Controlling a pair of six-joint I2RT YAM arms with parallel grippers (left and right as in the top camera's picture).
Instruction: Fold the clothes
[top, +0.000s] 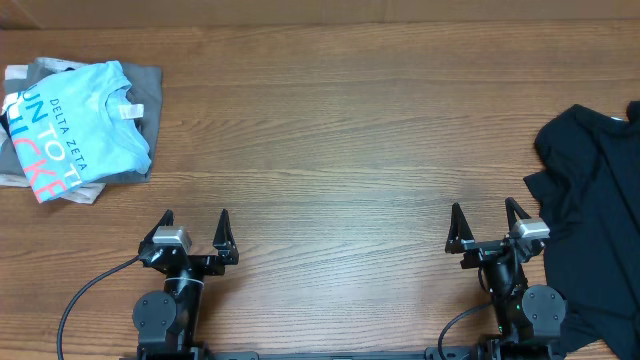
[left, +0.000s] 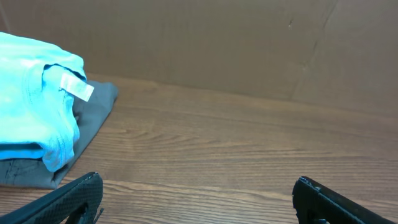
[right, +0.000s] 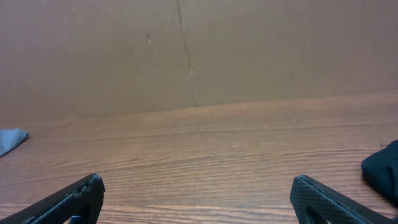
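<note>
A light blue T-shirt (top: 85, 125) with coral and white lettering lies folded on top of a grey garment (top: 148, 82) at the table's far left; the left wrist view shows the same T-shirt (left: 31, 93). A black garment (top: 595, 215) lies crumpled at the right edge, and its edge (right: 382, 169) shows in the right wrist view. My left gripper (top: 195, 218) stands open near the front edge, nothing between its fingers. My right gripper (top: 484, 212) is open too, just left of the black garment, empty.
The wooden table (top: 340, 140) stretches between the two piles. A brown cardboard wall (left: 217, 43) runs along the far side. Black cables (top: 85, 295) trail from the arm bases at the front edge.
</note>
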